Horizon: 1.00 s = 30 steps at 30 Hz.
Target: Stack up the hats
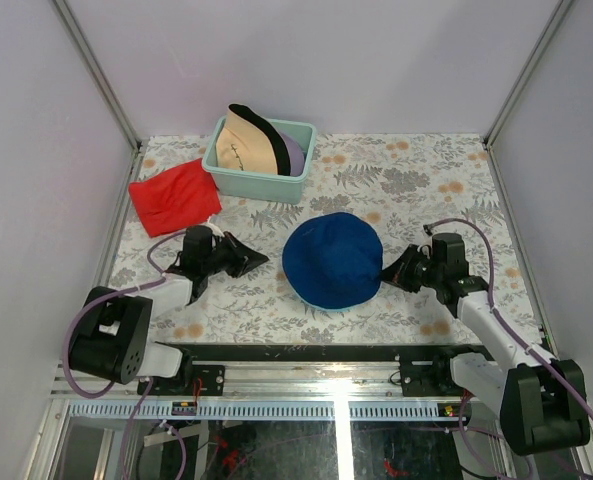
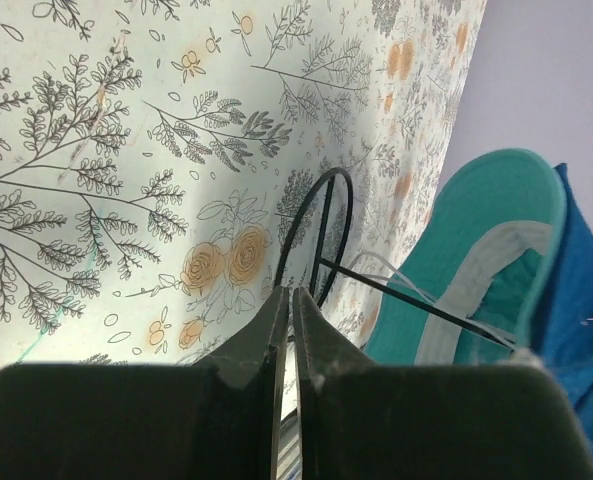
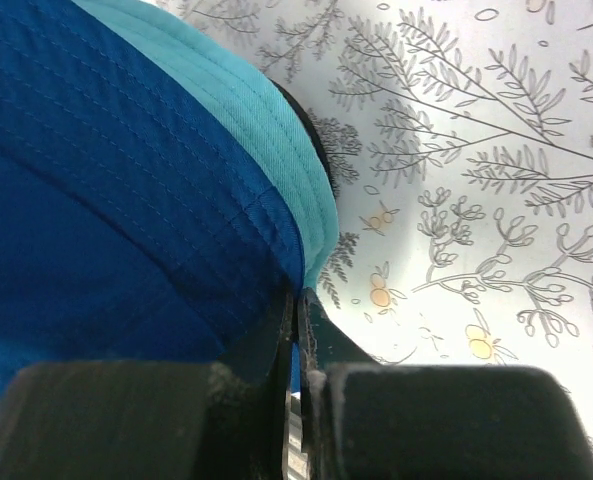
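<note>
The dark blue hat (image 1: 332, 259) lies mid-table on top of the teal hat (image 1: 321, 306), of which only a thin brim edge shows. My right gripper (image 1: 386, 270) is at the stack's right edge, shut on the dark blue hat's brim. In the right wrist view (image 3: 298, 295) blue fabric (image 3: 106, 200) sits between the fingers, with the teal brim (image 3: 246, 100) beside it. My left gripper (image 1: 261, 260) is shut and empty, left of the stack (image 2: 292, 295). It sees the teal hat (image 2: 476, 260). The tan hat (image 1: 246, 140) and the lavender hat (image 1: 294, 152) are in the bin.
The pale-teal plastic bin (image 1: 251, 183) stands at the back, left of centre. A flat red cloth (image 1: 174, 195) lies to its left. A black wire hat stand rests on the floral tablecloth ahead of the left gripper. Enclosure walls surround the table.
</note>
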Available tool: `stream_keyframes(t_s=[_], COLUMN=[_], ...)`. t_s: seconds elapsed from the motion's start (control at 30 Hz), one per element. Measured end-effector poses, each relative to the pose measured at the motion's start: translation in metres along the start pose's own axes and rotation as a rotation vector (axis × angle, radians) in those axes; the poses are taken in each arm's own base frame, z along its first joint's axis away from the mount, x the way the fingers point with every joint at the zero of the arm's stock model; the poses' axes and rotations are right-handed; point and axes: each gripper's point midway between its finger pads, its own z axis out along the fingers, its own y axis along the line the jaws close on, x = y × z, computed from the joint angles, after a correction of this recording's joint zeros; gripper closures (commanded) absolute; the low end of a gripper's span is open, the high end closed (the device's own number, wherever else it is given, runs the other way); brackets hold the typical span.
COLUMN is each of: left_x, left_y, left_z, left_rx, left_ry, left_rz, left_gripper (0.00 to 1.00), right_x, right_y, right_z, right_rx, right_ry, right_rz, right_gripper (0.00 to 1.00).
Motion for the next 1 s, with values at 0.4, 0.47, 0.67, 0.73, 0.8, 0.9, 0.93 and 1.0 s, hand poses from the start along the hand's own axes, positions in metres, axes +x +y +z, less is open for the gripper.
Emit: stream_keyframes(t_s=[0.4, 0.47, 0.67, 0.73, 0.8, 0.9, 0.93, 1.0], left_x=[-0.004, -0.005, -0.006, -0.006, -0.006, -0.007, -0.007, -0.008], left_y=[-0.006, -0.011, -0.015, -0.017, -0.023, -0.034, -0.039, -0.047], left_z=[-0.008, -0.011, -0.015, -0.016, -0.02, -0.027, -0.03, -0.035], left_rx=[-0.01, 0.001, 0.007, 0.012, 0.026, 0.058, 0.071, 0.092], left_ry=[-0.032, -0.044, -0.052, -0.054, -0.061, -0.076, -0.082, -0.093], left_rz=[0.025, 0.033, 0.029, 0.022, 0.017, 0.016, 0.018, 0.017], left_gripper=[0.97, 0.97, 0.92, 0.83, 0.73, 0.6, 0.58, 0.56], right_x=[-0.01, -0.017, -0.029, -0.029, -0.028, -0.027, -0.026, -0.027], right_y=[-0.001, 0.008, 0.024, 0.024, 0.024, 0.024, 0.023, 0.024], right_z=[-0.01, -0.014, -0.021, -0.022, -0.022, -0.023, -0.023, -0.025], right_rx=[0.091, 0.081, 0.055, 0.058, 0.061, 0.065, 0.068, 0.07], right_ry=[-0.02, -0.037, -0.069, -0.065, -0.061, -0.055, -0.052, -0.051], right_rz=[-0.071, -0.088, -0.121, -0.121, -0.123, -0.125, -0.126, -0.129], right_gripper=[0.98, 0.97, 0.88, 0.81, 0.7, 0.53, 0.5, 0.48])
